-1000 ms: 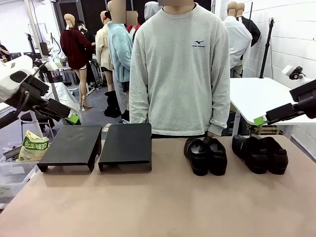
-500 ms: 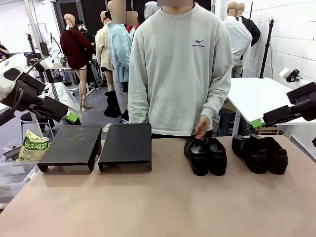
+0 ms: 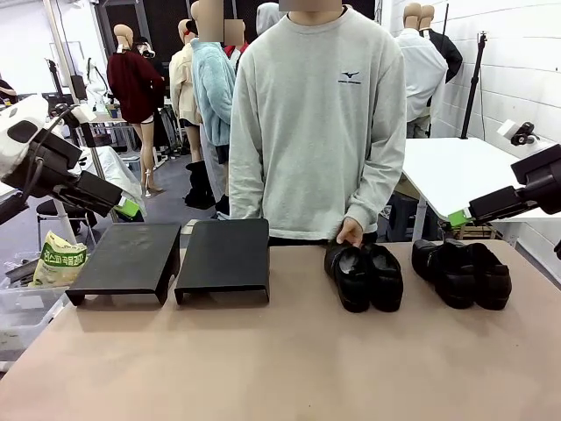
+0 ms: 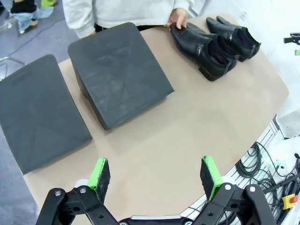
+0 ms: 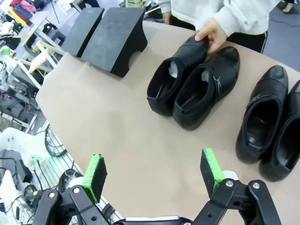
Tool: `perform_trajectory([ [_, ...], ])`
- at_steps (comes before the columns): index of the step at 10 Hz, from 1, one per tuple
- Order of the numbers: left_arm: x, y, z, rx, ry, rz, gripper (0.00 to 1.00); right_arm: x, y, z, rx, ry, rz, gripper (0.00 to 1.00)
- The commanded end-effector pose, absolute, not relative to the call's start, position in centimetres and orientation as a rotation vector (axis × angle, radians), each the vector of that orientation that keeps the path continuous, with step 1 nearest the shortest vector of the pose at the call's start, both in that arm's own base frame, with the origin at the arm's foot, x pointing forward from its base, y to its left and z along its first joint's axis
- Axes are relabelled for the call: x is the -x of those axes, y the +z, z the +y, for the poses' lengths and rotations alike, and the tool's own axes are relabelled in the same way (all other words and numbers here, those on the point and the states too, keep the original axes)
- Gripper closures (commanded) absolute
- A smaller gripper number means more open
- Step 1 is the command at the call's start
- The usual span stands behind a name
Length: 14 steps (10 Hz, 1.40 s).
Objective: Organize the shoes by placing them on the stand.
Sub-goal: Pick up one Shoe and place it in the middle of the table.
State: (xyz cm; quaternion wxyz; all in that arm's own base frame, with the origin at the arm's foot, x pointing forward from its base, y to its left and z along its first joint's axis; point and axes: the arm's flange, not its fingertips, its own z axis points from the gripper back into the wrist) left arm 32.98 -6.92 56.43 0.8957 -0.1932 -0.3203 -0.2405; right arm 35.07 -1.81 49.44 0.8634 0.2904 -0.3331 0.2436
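Two pairs of black glossy shoes stand on the table's right half: one pair (image 3: 365, 275) (image 5: 192, 89) near the middle, the other pair (image 3: 462, 272) (image 5: 272, 126) farther right. The person's hand (image 3: 350, 231) (image 5: 212, 34) rests on the toe end of the middle pair's left shoe (image 4: 197, 44). Two black stands (image 3: 127, 260) (image 3: 225, 258) (image 4: 119, 72) sit side by side on the left half. My left gripper (image 3: 130, 210) (image 4: 155, 176) hovers open, high off the table's left edge. My right gripper (image 3: 459, 216) (image 5: 153, 171) hangs open above the right pair.
A crate with a yellow-green bag (image 3: 59, 259) sits beside the table's left edge. A white table (image 3: 456, 171) stands behind on the right. The person stands at the far edge, between the stands and the shoes.
The person's hand has come down from the body to the toe of the middle pair's left shoe. Both arms have barely shifted.
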Motion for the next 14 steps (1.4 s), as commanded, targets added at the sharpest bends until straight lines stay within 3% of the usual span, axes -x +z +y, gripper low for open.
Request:
perform_trajectory([
  [1, -33.06, 56.33, -6.75, 0.401, -0.505, -0.661, 0.0, -35.31, 49.34, -1.82, -0.629, 0.53, -0.709, 0.0],
  [14, -33.06, 56.33, -6.75, 0.401, -0.505, -0.661, 0.0, -34.89, 49.43, -1.87, -0.605, 0.515, -0.701, 0.0],
])
